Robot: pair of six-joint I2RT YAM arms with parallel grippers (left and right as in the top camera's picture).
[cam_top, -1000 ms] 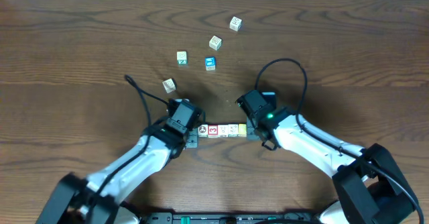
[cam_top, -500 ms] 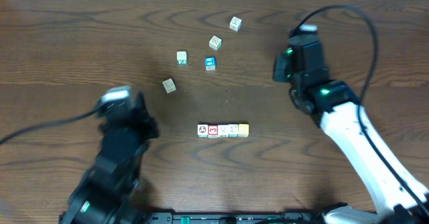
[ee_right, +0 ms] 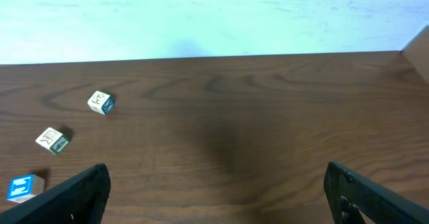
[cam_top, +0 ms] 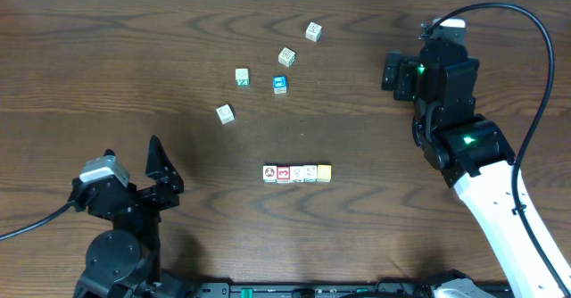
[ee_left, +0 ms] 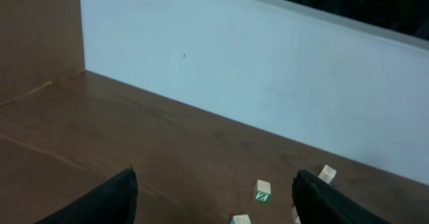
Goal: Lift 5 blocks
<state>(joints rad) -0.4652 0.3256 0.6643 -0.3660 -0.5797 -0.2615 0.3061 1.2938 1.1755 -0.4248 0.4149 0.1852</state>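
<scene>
Overhead: the five blocks (cam_top: pixel 297 173) lie in one straight row on the desk (cam_top: pixel 107 66), near its front edge and about midway between the arms. They sit side by side, touching or nearly so. The yellow-topped block (cam_top: pixel 323 172) is at the row's right end. The red-marked block (cam_top: pixel 284 173) is second from its left end. The other three are whitish with small dark pictures, too small to read.

Left hand (ee_left: pixel 213 177): fingers spread wide apart, nothing between them. It sits at the front-left of the desk, well apart from the row.

Right hand (ee_right: pixel 216 169): fingers also wide apart, bare desk between them. It is at the right of the desk, well apart from the row and farther back.

Neither hand touches any block.

Loose cubes behind the row, all apart from one another:
- blue-faced cube (cam_top: pixel 280 85)
- green-marked cube (cam_top: pixel 242 77), just left of the blue one
- three pale cubes at (cam_top: pixel 225 113), (cam_top: pixel 285 57) and (cam_top: pixel 312 31)

Both wrist views show a pale wall (ee_left: pixel 268 63) at the far edge of the desk
</scene>
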